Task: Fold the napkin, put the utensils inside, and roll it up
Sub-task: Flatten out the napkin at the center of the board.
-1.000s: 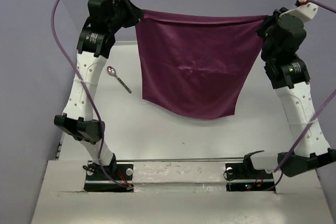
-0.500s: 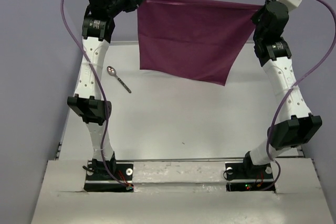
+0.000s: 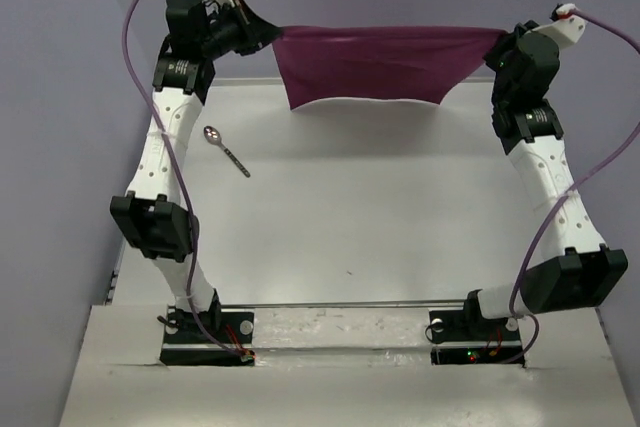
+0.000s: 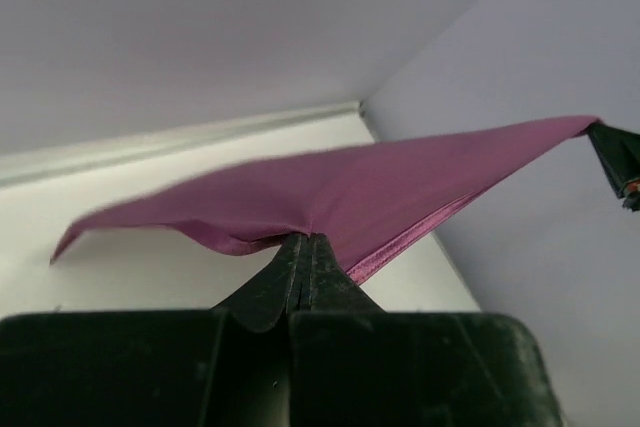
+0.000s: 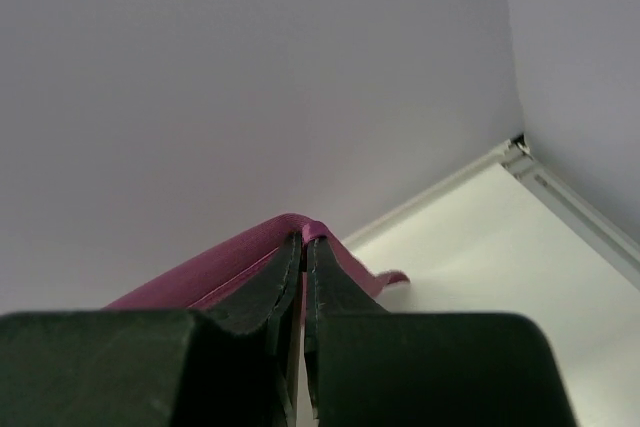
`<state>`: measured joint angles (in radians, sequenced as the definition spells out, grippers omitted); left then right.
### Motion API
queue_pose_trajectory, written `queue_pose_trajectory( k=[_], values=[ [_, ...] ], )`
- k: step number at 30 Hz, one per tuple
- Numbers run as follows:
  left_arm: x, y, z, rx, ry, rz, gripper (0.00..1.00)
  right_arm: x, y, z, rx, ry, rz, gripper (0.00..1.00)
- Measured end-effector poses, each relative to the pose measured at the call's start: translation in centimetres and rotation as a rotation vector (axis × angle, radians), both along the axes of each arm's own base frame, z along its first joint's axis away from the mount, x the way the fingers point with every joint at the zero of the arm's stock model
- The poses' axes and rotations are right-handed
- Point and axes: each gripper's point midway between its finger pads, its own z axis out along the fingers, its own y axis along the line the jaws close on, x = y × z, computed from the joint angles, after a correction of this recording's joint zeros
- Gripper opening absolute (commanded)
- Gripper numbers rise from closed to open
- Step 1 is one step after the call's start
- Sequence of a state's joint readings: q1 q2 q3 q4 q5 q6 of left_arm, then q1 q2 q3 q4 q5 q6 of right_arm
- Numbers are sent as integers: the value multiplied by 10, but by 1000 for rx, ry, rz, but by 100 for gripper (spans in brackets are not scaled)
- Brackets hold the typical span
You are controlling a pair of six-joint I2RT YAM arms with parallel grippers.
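Napkin (image 3: 375, 62) up in the air over far end of worktop (image 3: 380, 227), stretched side to side between both arms. Top edge taut, near level; lower edge hanging in a shallow curve, short drop only. Contact with worktop: none. Pinched at left corner by left fingers (image 4: 285, 272), shut tight on the cloth, no gap between them in left wrist view. Pinched at right corner by right fingers (image 5: 275, 282), likewise clamped on the cloth, hemmed edge poking up past the tips. Cloth almost horizontal in left wrist view, running off toward the other arm at frame right. One utensil, a spoon (image 3: 226, 150), flat on left side of worktop, beside left arm, bowl toward far left, handle toward near right, apart from napkin. Purple cables (image 3: 135, 17) looping from both wrists. Lilac walls (image 3: 60, 97) around worktop.
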<state>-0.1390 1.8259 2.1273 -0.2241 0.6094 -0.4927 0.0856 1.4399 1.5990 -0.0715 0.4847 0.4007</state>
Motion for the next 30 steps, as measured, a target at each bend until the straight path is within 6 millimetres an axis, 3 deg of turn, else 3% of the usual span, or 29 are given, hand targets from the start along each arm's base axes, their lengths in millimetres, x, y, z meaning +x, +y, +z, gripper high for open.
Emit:
queue_pose_trajectory(
  k=[1, 3, 9, 15, 16, 17, 18, 20, 21, 26, 30],
  values=[
    [-5, 0, -9, 9, 19, -3, 0, -7, 1, -9, 5, 11, 7, 1],
    [-28, 1, -44, 35, 97, -12, 0, -20, 2, -27, 12, 43, 19, 1],
    [-104, 1, -153, 78, 299, -42, 0, -66, 7, -107, 30, 191, 66, 1],
    [-181, -16, -272, 133, 567, -81, 0, -123, 14, -223, 118, 440, 107, 1],
    [-193, -20, -288, 145, 611, -90, 2, -134, 16, -241, 141, 481, 112, 6],
    [-205, -24, -300, 154, 648, -99, 10, -145, 17, -257, 161, 519, 114, 23],
    [-217, -27, -314, 163, 690, -106, 38, -151, 18, -268, 177, 541, 114, 35],
    [-233, -30, -329, 176, 746, -110, 69, -169, 19, -292, 207, 607, 103, 63],
    [-241, -28, -337, 180, 783, -102, 86, -178, 18, -302, 222, 636, 93, 69],
    [-246, -14, -344, 222, 834, -24, 95, -189, 16, -313, 226, 693, 75, 74],
    [-230, -7, -320, 259, 774, 30, 95, -186, 17, -311, 199, 729, 86, 74]
  ],
)
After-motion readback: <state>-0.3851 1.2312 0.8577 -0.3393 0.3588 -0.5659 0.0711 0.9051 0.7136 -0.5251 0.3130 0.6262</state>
